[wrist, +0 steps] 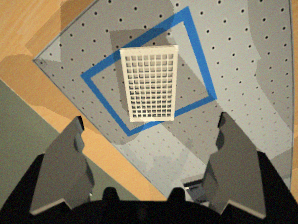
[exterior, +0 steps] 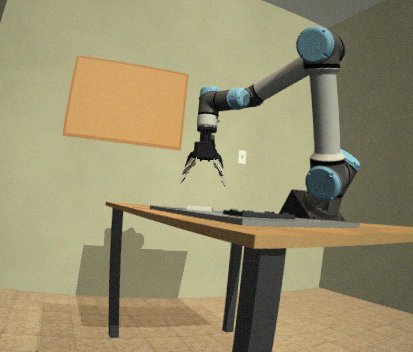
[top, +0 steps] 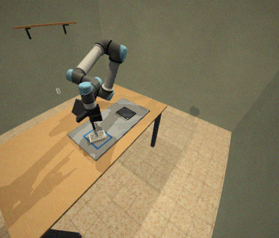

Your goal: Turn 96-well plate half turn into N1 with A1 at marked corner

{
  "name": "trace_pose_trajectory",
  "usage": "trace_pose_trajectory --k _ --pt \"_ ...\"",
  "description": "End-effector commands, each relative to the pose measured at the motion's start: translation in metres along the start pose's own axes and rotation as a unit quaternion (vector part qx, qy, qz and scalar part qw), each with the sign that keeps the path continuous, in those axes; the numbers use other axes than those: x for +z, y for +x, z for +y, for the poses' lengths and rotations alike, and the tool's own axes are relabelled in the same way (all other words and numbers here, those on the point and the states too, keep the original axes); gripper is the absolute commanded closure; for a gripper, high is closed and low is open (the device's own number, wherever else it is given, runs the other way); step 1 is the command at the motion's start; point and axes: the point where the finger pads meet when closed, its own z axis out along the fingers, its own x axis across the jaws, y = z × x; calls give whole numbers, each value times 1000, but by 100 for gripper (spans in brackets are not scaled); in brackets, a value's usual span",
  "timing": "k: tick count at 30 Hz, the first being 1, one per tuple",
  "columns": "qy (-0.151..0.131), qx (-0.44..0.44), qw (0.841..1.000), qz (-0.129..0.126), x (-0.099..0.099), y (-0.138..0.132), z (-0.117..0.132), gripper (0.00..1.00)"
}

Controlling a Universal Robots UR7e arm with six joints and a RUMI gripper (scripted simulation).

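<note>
Olive walls back a wooden bench (top: 32,169) carrying a grey perforated board (wrist: 240,45). On that board the white 96-well plate (wrist: 150,84) lies inside the blue nest outline (wrist: 102,92) — skewed against its sides. Above the plate hangs the hand (exterior: 203,176), fingers spread wide and gripping nothing — well apart from it.

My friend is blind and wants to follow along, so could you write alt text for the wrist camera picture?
A white gridded well plate lies inside a blue square outline on a grey perforated board, seen from above. The open pincer hangs over it, its two grey fingers framing the bottom of the picture and touching nothing.
</note>
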Motion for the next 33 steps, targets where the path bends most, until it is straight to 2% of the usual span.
trace_pose_trajectory --k 1,11,33 --pt "0 0 1000 -1 -1 0 0 0" --pt "0 0 1000 -1 6 0 0 0" --pt "0 0 1000 -1 39 0 0 0"
